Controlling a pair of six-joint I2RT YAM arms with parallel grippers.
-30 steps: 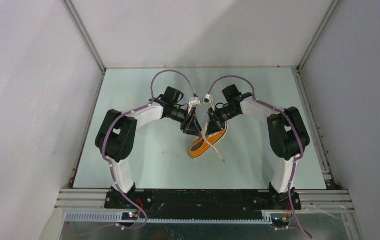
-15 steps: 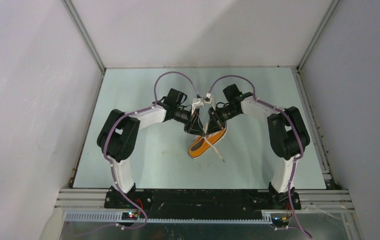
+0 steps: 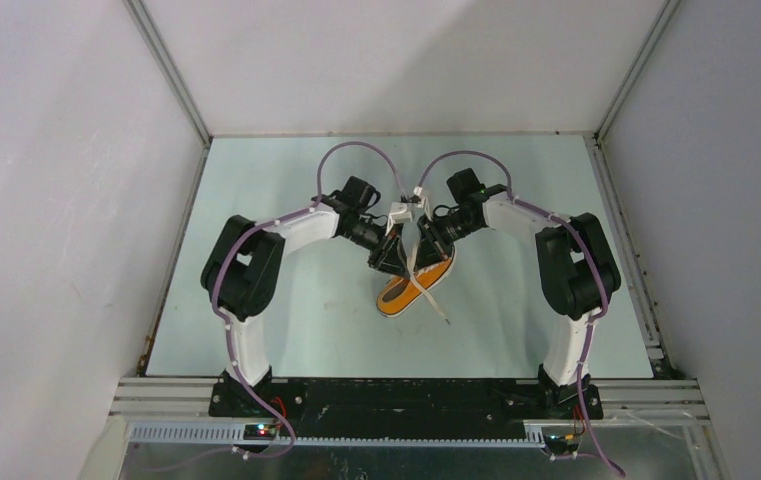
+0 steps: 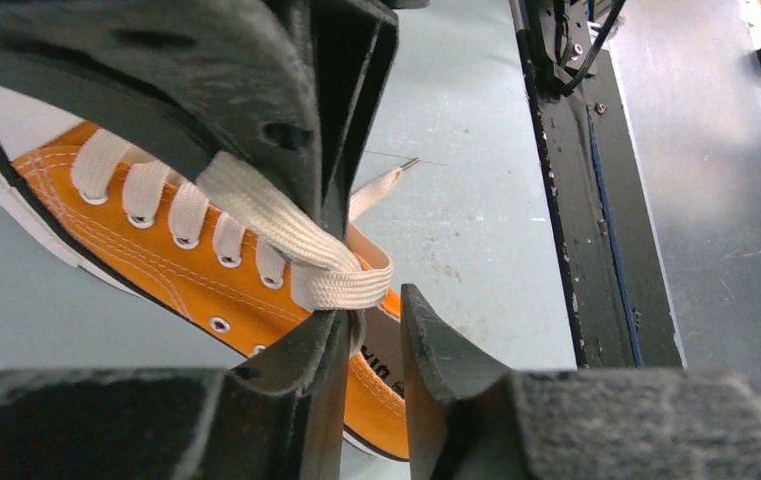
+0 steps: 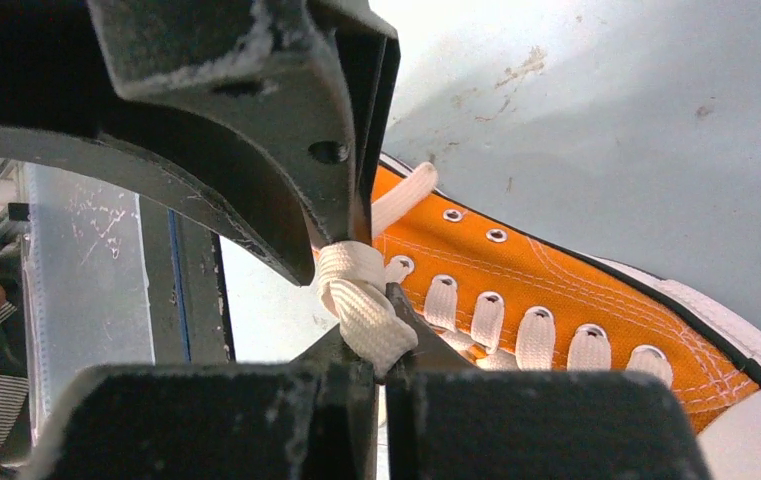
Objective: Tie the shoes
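Overhead, centre frame: small orange canvas sneaker [image 3: 398, 295] lying on pale green tabletop [image 3: 286, 300], flanked by left arm [image 3: 256, 262] and right arm [image 3: 568, 262], both bowed inward from the bottom edge. Long axis on a diagonal, heel at lower left, toe judged to point to upper right, partly tucked under right gripper [image 3: 424, 250]. Left gripper [image 3: 388, 262] just beside it, both tips poised over the lacing. Loose tail of flat white lace [image 3: 438, 308] trailing toward lower right. Left-wrist view: sneaker [image 4: 156, 250] sprawled across left half of frame, white rubber toe cap [image 4: 6, 110] at upper left, ankle opening [image 4: 386, 362] at bottom centre, black base rail [image 4: 566, 200] running down the right. Folded band of lace [image 4: 306, 255] held by dark right gripper above, reaching down to the gap between fingers of left gripper [image 4: 341, 295], not yet nipped by them. Right-wrist view: right gripper [image 5: 361, 305] clenched hard on a doubled bight of lace [image 5: 368, 335] at centre frame, just beside the top metal eyelets [image 5: 451, 215]. Sneaker [image 5: 556, 280] stretching away to lower right, toe cap [image 5: 746, 440] in the bottom right corner. Likely light and soft-sided, apt to skid or tip under a sharp tug. Lace limp, flat and probably slippery, best taken close to the loop rather than out at the tail, with the stiff white sole rim [image 5: 736, 318] the only firm spot for steadying.
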